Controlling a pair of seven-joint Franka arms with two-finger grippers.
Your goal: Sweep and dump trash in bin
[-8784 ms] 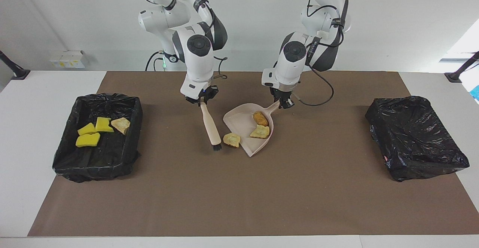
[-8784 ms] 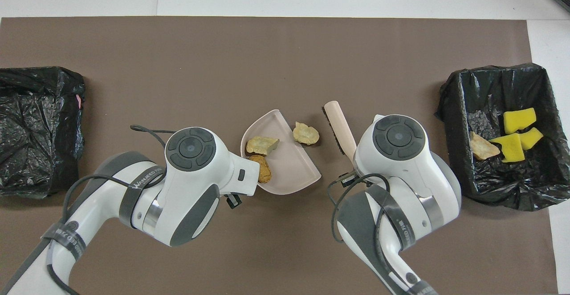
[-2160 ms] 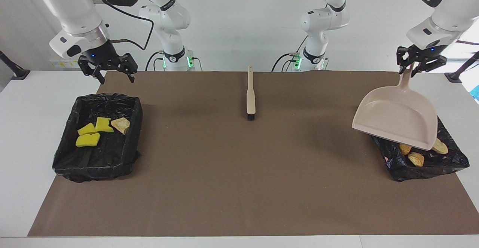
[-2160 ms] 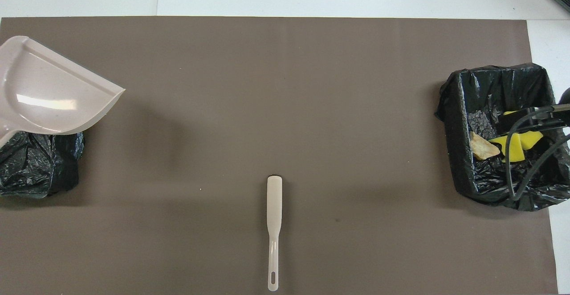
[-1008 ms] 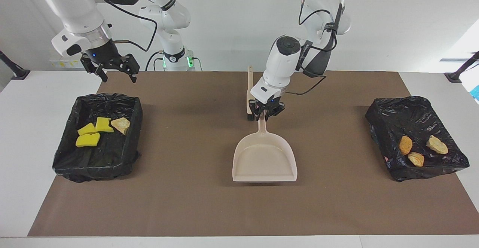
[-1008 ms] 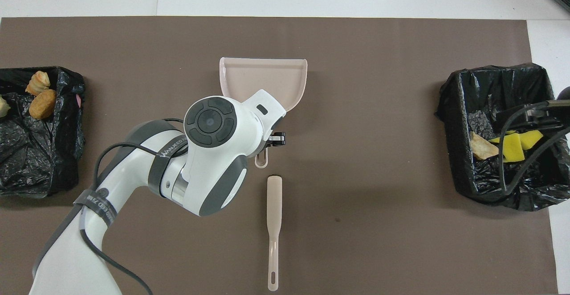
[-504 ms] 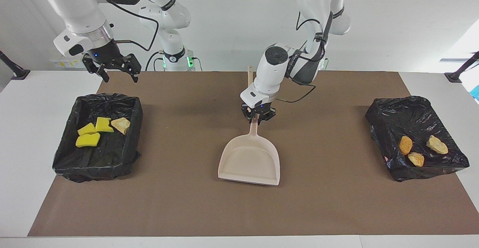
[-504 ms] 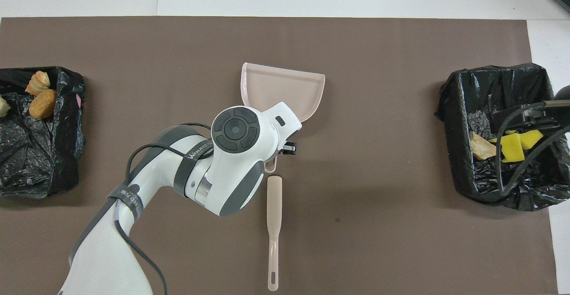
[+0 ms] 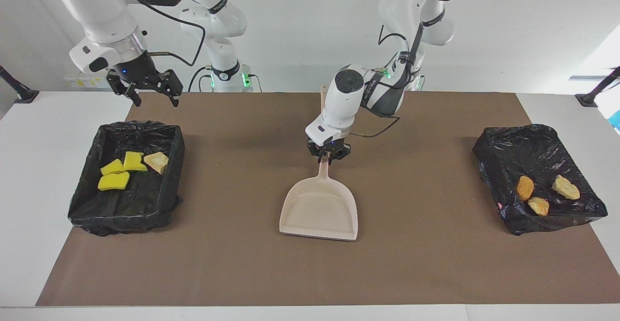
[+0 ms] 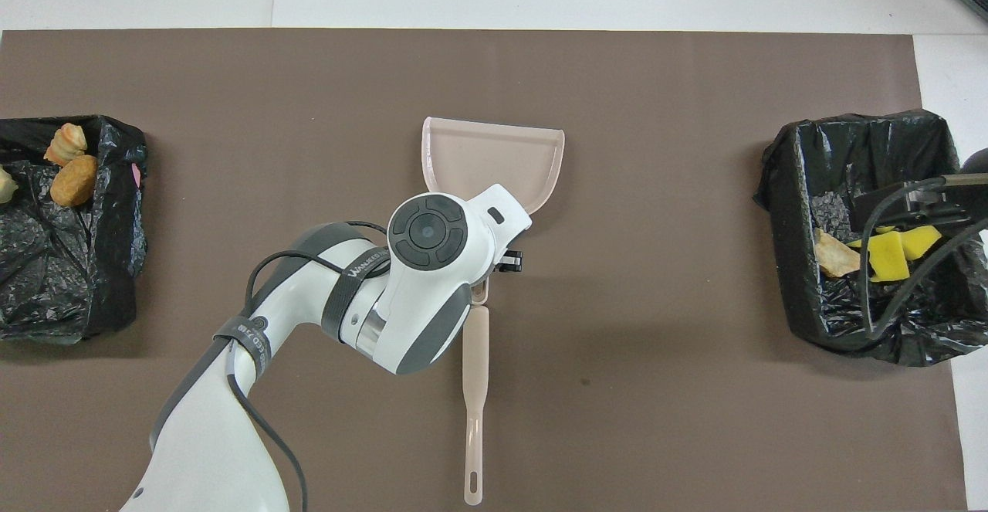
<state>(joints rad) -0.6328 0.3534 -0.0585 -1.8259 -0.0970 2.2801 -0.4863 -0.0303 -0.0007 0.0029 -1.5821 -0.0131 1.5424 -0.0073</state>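
Note:
My left gripper [image 9: 329, 156] is shut on the handle of the beige dustpan [image 9: 319, 209], which is empty and lies low over the middle of the mat; it also shows in the overhead view [image 10: 494, 158]. The trash lies in two black-lined bins. Yellow sponge chunks [image 9: 116, 173] and a tan lump [image 9: 156, 160] are in the bin [image 9: 92, 205] at the right arm's end. Three tan-orange lumps [image 9: 538, 206] are in the bin [image 9: 508, 142] at the left arm's end. My right gripper [image 9: 151, 96] is open and empty, up over the robots' edge of the sponge bin.
The beige brush [image 10: 475, 388] lies on the mat nearer to the robots than the dustpan, in line with its handle; the left arm hides most of it in the facing view. The brown mat [image 9: 242, 263] covers most of the white table.
The left arm has carried the empty dustpan a little toward the right arm's end and nearer to the brush. The right gripper has barely moved.

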